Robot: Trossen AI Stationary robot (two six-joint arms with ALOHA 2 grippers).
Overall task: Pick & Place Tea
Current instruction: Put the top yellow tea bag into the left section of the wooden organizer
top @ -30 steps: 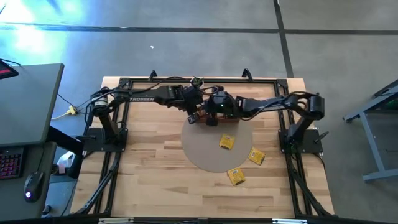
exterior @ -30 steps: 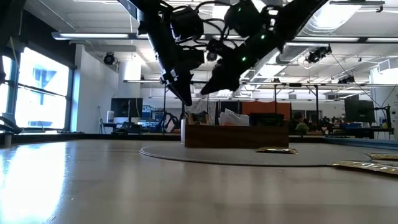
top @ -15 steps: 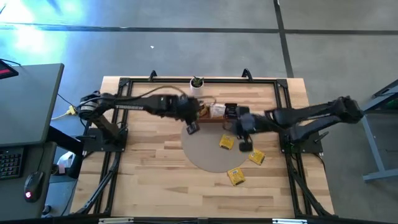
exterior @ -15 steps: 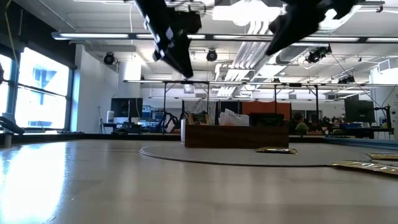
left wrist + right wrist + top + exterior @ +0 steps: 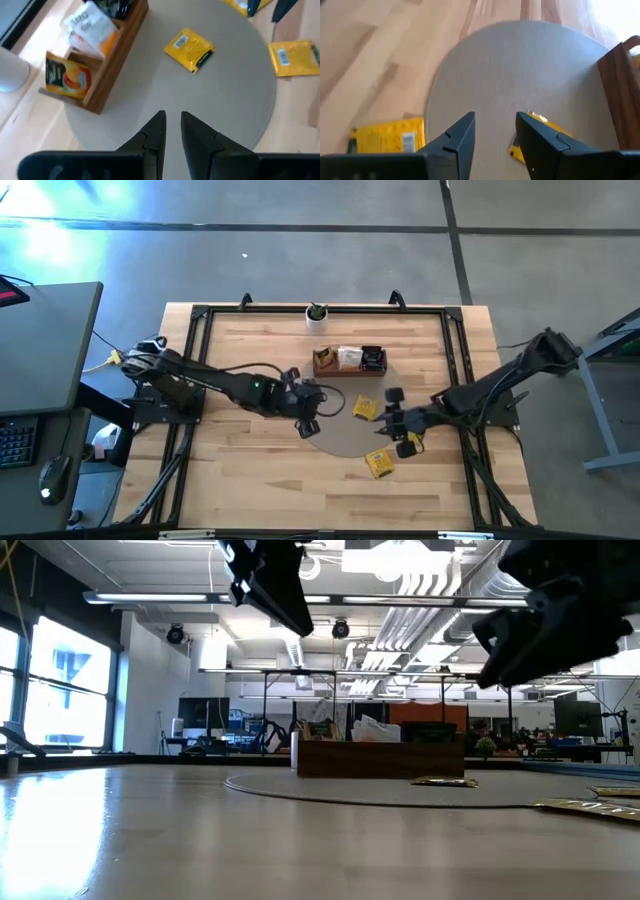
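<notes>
Three yellow sachets are left out in the open, so the job looks only partly done. One yellow sachet (image 5: 365, 409) lies on the round grey mat (image 5: 335, 435), a second sachet (image 5: 412, 436) sits at the mat's right edge under the right arm, and a third sachet (image 5: 379, 465) rests just off the mat on the tabletop (image 5: 240, 470).

The wooden tray (image 5: 349, 361) stands at the mat's far edge and already holds some tea — the left wrist view shows an orange sachet (image 5: 65, 76) upright in an end compartment and a pale packet (image 5: 89, 27) in the next one; further along I cannot make out what is inside.

The right gripper (image 5: 393, 420) hangs over the sachets with its jaws parted and nothing between them. The left gripper (image 5: 307, 418) hovers over the mat's left side, its jaws a narrow slit apart — empty too. A small white plant pot (image 5: 316, 315) stands behind the tray.
</notes>
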